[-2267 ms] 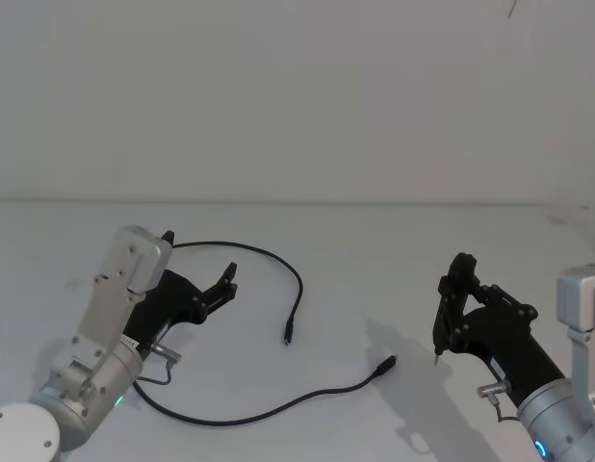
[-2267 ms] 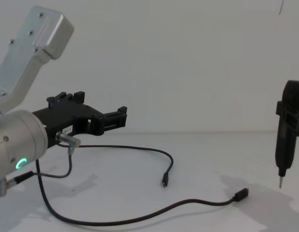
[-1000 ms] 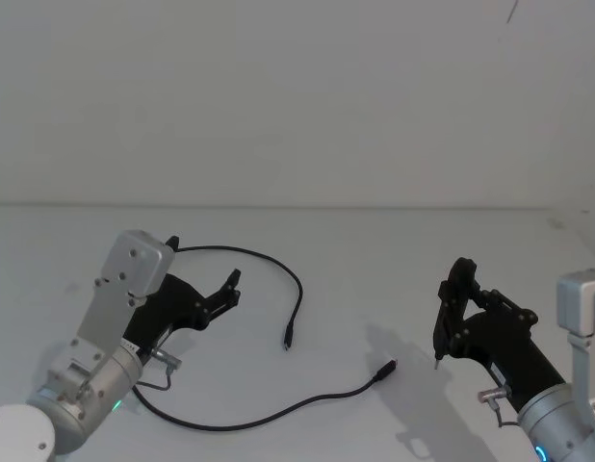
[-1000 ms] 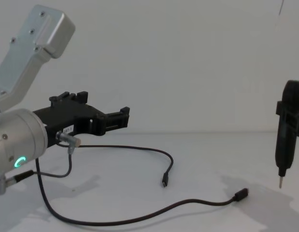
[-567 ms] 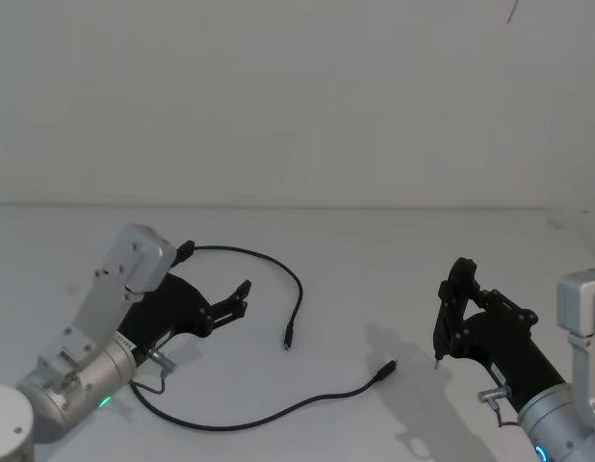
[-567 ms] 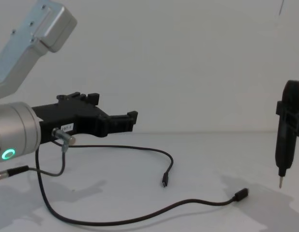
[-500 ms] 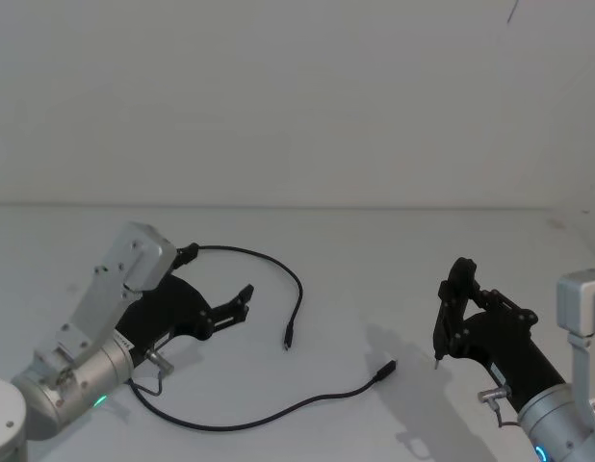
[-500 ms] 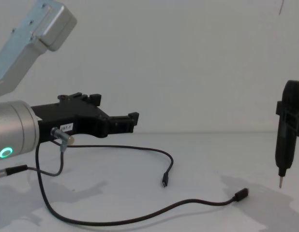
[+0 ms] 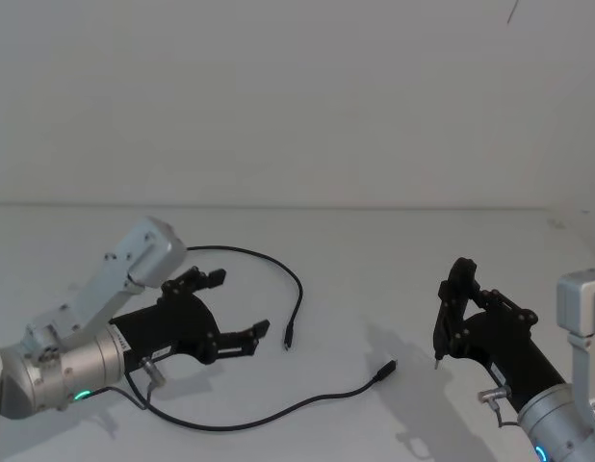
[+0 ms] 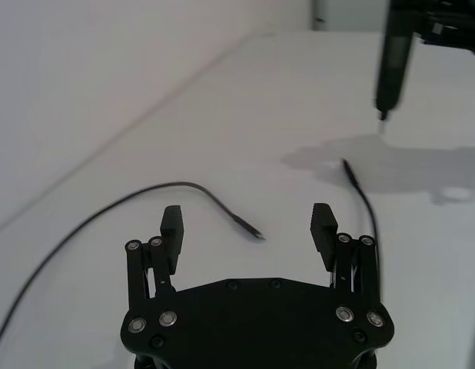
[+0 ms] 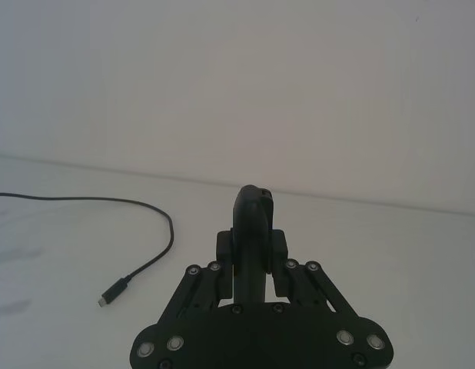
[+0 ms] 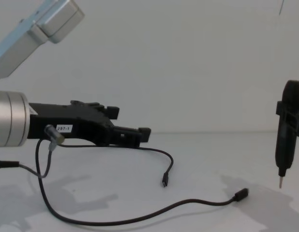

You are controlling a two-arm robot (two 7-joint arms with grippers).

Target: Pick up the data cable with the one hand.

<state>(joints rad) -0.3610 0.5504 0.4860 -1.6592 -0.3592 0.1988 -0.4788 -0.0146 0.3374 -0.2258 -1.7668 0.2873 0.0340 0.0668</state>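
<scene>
We are noting the fingers (image 10: 173, 223) standing spread wide, gripping nothing. L gripper (image 9: 238, 303) is hovering low over the table (image 9: 394, 245), pointing twd robot's right. Data cable (image 10: 180, 184) is lying loose on the table in two curved runs. One plug end (image 9: 288, 337) is lying just ahead of the open fingers, not touching them. R gripper (image 9: 452, 308) is hanging well apart at the right w/ fingers closed around a black tool.
</scene>
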